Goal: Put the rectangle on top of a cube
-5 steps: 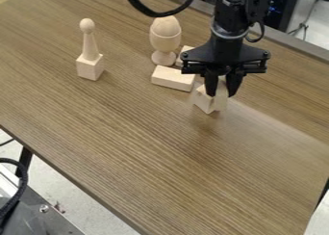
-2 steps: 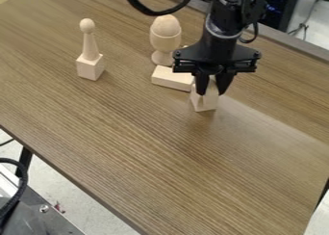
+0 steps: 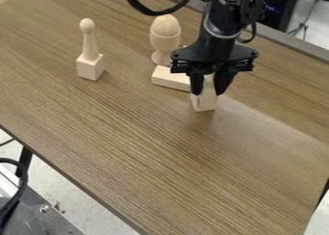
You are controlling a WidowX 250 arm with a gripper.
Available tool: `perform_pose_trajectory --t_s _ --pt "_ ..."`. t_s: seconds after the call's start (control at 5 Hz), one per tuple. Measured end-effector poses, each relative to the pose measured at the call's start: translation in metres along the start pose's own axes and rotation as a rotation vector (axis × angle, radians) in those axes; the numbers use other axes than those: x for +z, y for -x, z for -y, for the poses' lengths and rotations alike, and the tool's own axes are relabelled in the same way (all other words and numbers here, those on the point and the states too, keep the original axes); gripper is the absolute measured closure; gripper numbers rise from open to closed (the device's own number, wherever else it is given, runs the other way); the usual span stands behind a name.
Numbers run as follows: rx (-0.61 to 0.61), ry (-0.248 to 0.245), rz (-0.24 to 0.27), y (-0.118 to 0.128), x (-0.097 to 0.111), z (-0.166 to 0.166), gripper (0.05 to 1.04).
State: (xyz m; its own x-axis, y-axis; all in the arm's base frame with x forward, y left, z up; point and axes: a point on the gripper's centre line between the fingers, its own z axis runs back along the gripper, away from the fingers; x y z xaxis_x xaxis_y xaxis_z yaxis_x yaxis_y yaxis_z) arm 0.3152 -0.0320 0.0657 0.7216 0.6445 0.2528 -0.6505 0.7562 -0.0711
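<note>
The gripper (image 3: 208, 91) hangs right of the table's middle, fingers pointing down and parted on both sides of a pale rectangular wooden piece (image 3: 208, 86). That piece stands upright above a wooden cube (image 3: 204, 103) and seems to rest on it; the fingers hide its edges and part of the join. The fingers look a little apart from the wood, so the gripper appears open. To the left, a flat wooden block (image 3: 170, 79) lies on the table, its right end close behind the left finger.
Behind the flat block stands a wooden egg in a cup (image 3: 165, 36). A pawn-like piece on a cubic base (image 3: 90, 67) is at the left. The brown table (image 3: 147, 157) spreads toward the front, and a black cable (image 3: 151, 11) loops at the top.
The gripper has shifted left, and the piece that was at the cube's right side is now over the cube. Between the last two frames the fingers have spread slightly.
</note>
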Motion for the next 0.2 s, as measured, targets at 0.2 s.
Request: perform_pose_trajectory --t_s 0.2 --pt "-0.011 0.01 0.001 -0.0002 0.0 0.0016 0.167"
